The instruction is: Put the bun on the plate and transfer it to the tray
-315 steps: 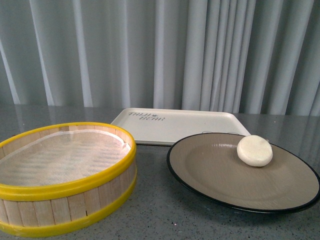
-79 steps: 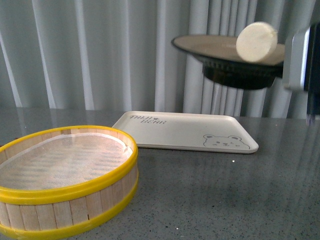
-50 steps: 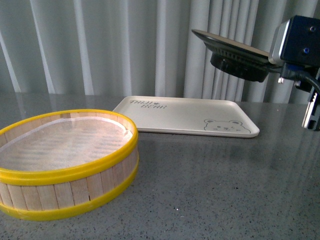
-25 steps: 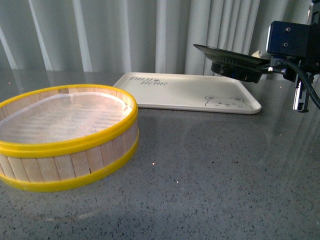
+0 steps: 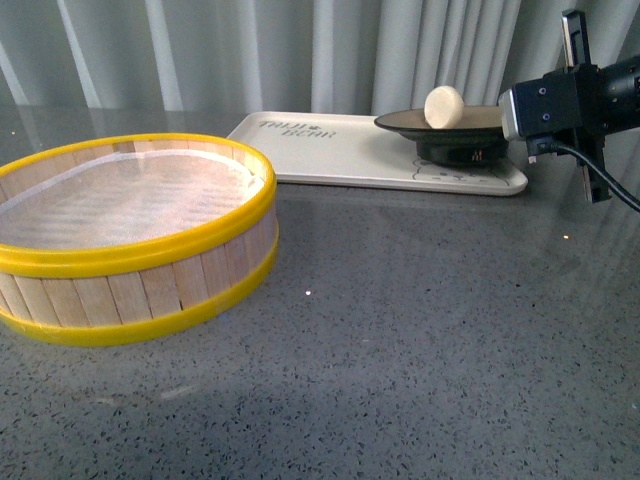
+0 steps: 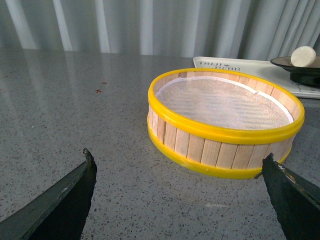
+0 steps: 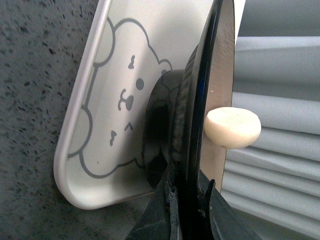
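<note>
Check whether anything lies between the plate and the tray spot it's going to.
Nothing visible does. The plate, bun on it, is gripped at its rim by the right fingers just over the tray's bear-drawing corner; the basket sits well aside.

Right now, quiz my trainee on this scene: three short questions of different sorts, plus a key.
1. True or false: the bun lies in the steamer basket.
2. Which end effector clamps the rim of the plate? A left, B right, C neither.
3. Fill in: the drawing on the tray under the plate shows a ____.
Key: 1 false, it sits on the plate. 2 B, the right end effector. 3 bear.
</note>
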Controlling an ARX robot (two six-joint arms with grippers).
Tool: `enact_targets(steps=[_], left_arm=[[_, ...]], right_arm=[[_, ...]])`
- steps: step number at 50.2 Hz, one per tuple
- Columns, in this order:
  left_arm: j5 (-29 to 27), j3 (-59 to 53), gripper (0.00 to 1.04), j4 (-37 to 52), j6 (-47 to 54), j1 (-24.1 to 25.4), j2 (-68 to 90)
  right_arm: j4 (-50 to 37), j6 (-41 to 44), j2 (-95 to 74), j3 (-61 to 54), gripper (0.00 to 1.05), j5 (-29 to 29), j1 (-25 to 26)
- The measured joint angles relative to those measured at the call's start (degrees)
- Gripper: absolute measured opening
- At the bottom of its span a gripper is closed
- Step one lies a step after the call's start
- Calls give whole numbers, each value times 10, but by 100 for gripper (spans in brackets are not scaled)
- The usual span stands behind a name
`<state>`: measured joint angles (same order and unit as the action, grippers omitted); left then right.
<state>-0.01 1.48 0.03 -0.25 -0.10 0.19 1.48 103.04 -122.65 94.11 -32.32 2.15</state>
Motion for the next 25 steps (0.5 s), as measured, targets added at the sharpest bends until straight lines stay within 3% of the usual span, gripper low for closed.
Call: enact_targets(steps=[25], left_arm=[[0,0,98,0,0,0,0]], right_arm=[[-54,3,-77,66,2,-1,-43]])
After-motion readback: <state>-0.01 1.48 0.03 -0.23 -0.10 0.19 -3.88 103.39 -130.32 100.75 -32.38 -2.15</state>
